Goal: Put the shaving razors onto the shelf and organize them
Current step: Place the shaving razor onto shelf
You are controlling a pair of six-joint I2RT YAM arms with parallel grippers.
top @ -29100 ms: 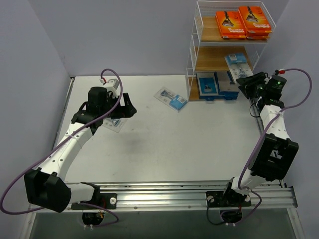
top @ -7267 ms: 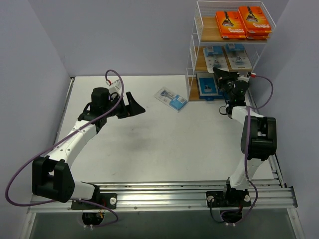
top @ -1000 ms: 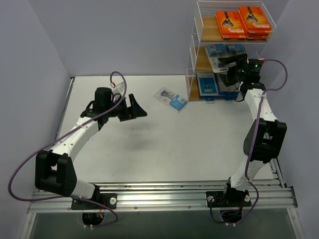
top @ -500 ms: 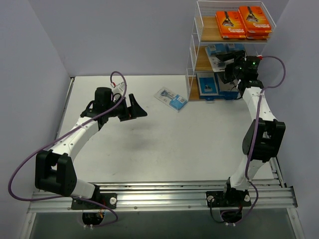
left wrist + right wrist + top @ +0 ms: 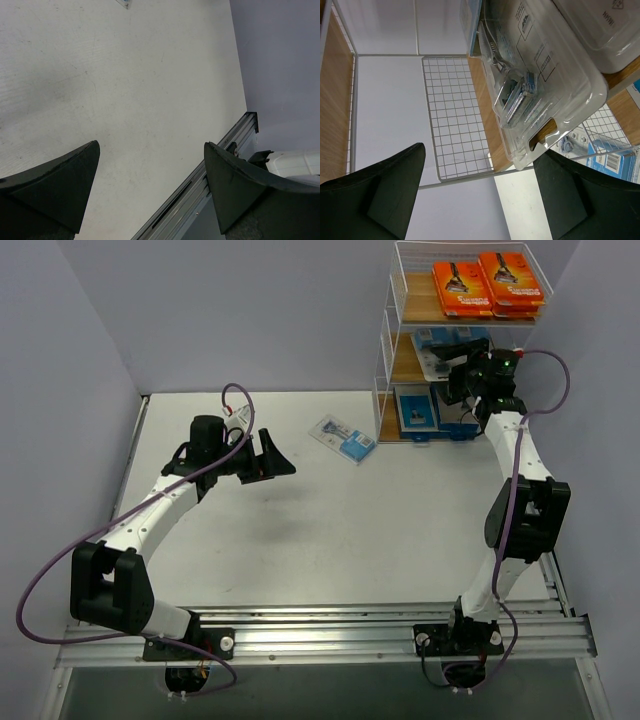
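Now right gripper [image 5: 480,150], wide open and empty, at middle tier of shelf [image 5: 385,340], upper right, beside blister packs [image 5: 540,75]. Over table [image 5: 350,530], left gripper [image 5: 275,455] wide open, empty. Next, likely: fetch lone razor pack [image 5: 343,438], upper centre.

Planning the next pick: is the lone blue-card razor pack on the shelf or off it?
Off: the pack lies flat on the table, left of the shelf, apart from it.
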